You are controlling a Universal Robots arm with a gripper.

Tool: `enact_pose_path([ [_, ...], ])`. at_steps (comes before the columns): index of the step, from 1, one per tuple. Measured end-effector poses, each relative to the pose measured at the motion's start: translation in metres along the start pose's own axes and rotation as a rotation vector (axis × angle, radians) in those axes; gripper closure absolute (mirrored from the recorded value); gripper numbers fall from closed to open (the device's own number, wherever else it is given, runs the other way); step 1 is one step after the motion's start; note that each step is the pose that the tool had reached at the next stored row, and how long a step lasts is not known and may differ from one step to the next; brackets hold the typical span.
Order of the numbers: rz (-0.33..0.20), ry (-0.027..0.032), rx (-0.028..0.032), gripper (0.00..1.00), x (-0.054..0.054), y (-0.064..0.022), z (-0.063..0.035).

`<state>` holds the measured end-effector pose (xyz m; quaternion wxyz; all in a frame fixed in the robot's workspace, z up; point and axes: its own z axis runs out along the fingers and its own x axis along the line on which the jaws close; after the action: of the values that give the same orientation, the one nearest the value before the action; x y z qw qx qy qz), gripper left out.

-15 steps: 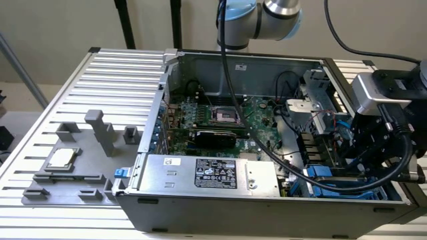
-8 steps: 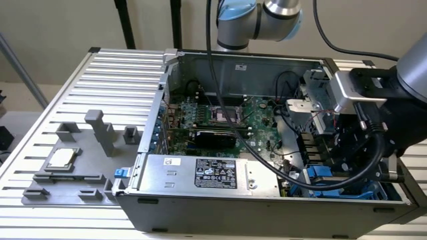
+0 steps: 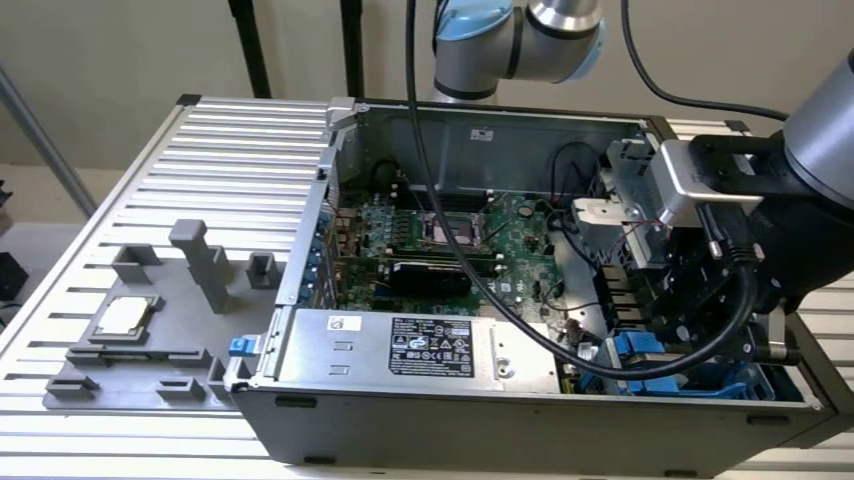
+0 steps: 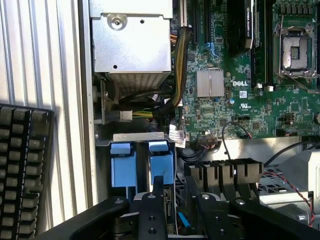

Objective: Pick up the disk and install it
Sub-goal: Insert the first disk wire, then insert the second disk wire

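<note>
Exterior view: open grey metal computer case (image 3: 534,420) lies on a ribbed aluminium table (image 3: 160,200), green motherboard (image 3: 441,240) exposed. The black gripper (image 3: 694,320) on the arm's wrist hangs over the case corner at the exterior view's right, above the bright blue plastic drive rails (image 3: 667,365). The disk itself is mostly hidden under the gripper body and a thick black cable (image 3: 534,320); only blue edges show, so its long axis is hard to make out here. Silver box with black-and-white label (image 3: 420,345) sits along the near case wall. A small square silver chip (image 3: 120,317) rests on a grey fixture plate (image 3: 134,330), well apart from the jaws.

Wrist view: black fingers (image 4: 157,200) reach down beside two blue rail tabs (image 4: 142,162). A thin grey edge-on slab (image 4: 168,207), apparently the disk, stands between the jaws, long axis running away from the camera into the bay. Jaws look part open around it, though the view is partly cut off. Black keyboard (image 4: 22,170) lies outside the case.
</note>
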<state>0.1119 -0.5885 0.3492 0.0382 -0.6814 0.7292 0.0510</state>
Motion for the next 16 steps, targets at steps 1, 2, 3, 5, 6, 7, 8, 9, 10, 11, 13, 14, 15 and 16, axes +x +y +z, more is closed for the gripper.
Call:
enact_pose_path([
  [1,0.000,0.0001,0.0000,0.69,0.0000,0.0000,0.0000],
  [2,0.000,0.0001,0.0000,0.69,0.0000,0.0000,0.0000],
  [3,0.000,0.0000,0.0000,0.69,0.0000,0.0000,0.0000],
  [5,0.000,0.0000,0.0000,0.69,0.0000,0.0000,0.0000],
  [6,0.000,0.0000,0.0000,0.69,0.0000,0.0000,0.0000],
  [7,0.000,0.0000,0.0000,0.69,0.0000,0.0000,0.0000],
  [8,0.000,0.0001,0.0000,0.69,0.0000,0.0000,0.0000],
  [9,0.000,0.0000,-0.0001,0.69,0.0000,0.0000,0.0000],
  [10,0.000,0.0000,-0.0001,0.69,0.0000,0.0000,0.0000],
  [11,0.000,0.0000,0.0000,0.69,0.0000,0.0000,0.0000],
  [13,0.000,0.0000,0.0000,0.69,0.0000,0.0000,0.0000],
  [14,0.000,0.0000,0.0000,0.69,0.0000,0.0000,0.0000],
  [15,0.000,0.0000,0.0000,0.69,0.0000,0.0000,0.0000],
  [16,0.000,0.0000,0.0000,0.69,0.0000,0.0000,0.0000],
])
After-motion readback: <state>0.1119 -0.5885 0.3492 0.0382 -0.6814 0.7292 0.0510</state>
